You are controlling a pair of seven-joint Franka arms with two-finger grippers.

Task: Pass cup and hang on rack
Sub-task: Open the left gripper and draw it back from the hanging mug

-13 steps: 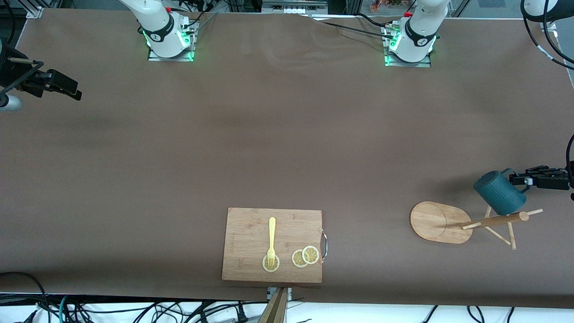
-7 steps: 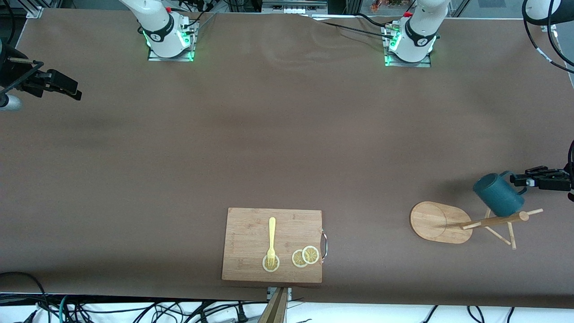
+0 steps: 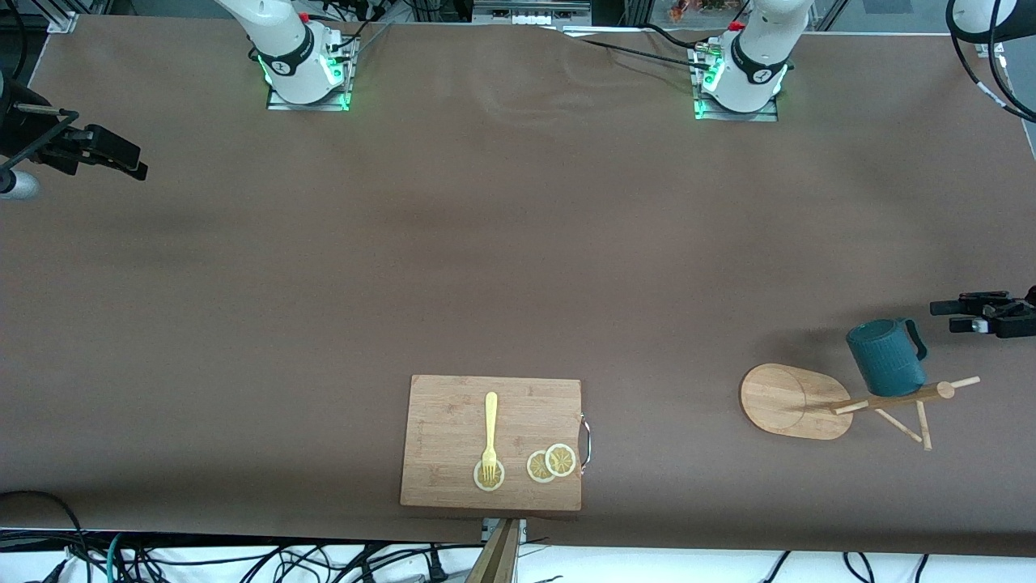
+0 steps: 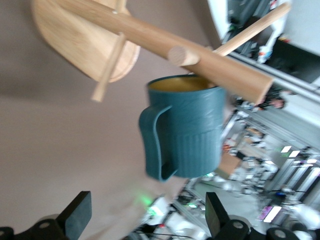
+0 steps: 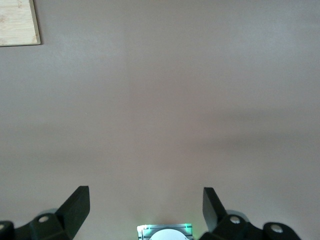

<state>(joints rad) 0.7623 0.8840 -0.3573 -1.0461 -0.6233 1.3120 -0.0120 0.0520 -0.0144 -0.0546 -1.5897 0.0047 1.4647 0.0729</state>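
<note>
Since a second ago the left gripper [image 3: 947, 316] has let go of the cup [image 3: 885, 356] and drawn back from it toward the left arm's end of the table, and the cup has swung from a tilt to hang more upright. The brown table [image 3: 502, 243] carries the bamboo cutting board [image 3: 453, 413] near the front camera's edge, and the rack [image 3: 797, 401] stands toward the left arm's end, its oval base flat and its post and pegs reaching up. The cup hangs on the rack by its rim, mouth against the post in the left wrist view, touching no finger. The left gripper's jaws stand wide and empty, with a clear gap to the cup's handle. The right gripper [image 3: 133, 166] waits over the right arm's end of the table, its jaws also spread wide with nothing between them. On the board lie a yellow fork [image 3: 490, 429] and lemon slices [image 3: 552, 463].
</note>
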